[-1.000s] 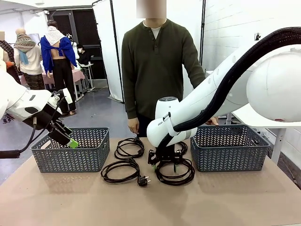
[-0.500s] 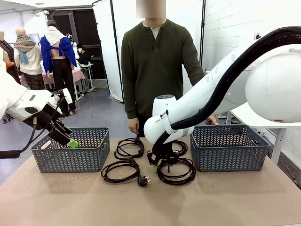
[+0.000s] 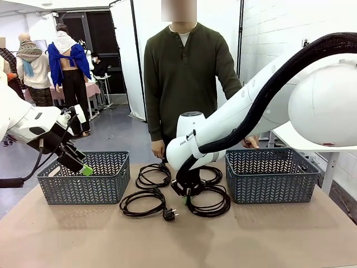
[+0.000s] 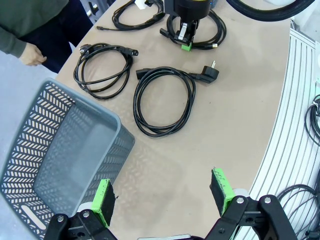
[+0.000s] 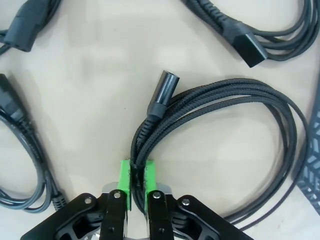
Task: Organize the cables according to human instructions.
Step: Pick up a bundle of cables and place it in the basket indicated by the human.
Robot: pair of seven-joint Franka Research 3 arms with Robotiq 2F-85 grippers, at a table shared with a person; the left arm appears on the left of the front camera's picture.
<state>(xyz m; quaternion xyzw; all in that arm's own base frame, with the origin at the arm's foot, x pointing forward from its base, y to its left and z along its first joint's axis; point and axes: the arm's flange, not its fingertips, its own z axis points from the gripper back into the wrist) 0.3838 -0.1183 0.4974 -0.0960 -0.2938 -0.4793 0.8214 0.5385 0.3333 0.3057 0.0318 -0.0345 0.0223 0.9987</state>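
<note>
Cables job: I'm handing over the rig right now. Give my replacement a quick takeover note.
Right gripper: shut on the near-right cable, which lies on the table, not yet lifted.
Left gripper: open, holding nothing, by the left basket.
Other cables: far-left cable, near-left cable and far-right cable, all on the table between the left basket and the right basket.
Done: one cable gripped, none binned.
Left: lift it, place it where the person indicates, then sort the rest.

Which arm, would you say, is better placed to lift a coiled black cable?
Right: the right gripper is shut on a black braided cable bundle; the left gripper hangs open by the grey basket.
</note>
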